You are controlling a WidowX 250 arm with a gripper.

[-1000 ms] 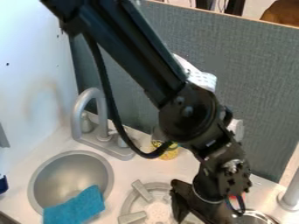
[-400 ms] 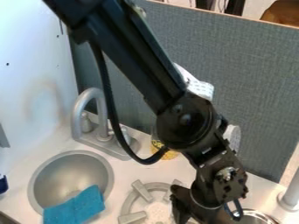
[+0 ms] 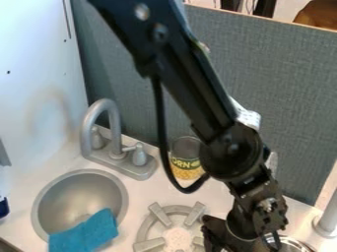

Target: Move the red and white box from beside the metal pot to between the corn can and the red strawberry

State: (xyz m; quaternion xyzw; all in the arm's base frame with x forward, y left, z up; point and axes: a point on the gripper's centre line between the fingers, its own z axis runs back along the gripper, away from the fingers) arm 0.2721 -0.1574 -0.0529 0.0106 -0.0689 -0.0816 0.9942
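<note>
Pincer (image 3: 214,241) low by burner's (image 3: 146,227) right side in view; spread or closed, can't tell. Metal dish (image 3: 297,243) near, beyond wrist. Risks: descent jams on prongs (image 3: 195,214); sideways swing clips dish; slack cable (image 3: 161,123) snags can (image 3: 187,170).

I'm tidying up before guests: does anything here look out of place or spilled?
The blue cloth looks askew, draped over the rim of the sink, partly inside it. The can stands upright; I see no spill.
</note>
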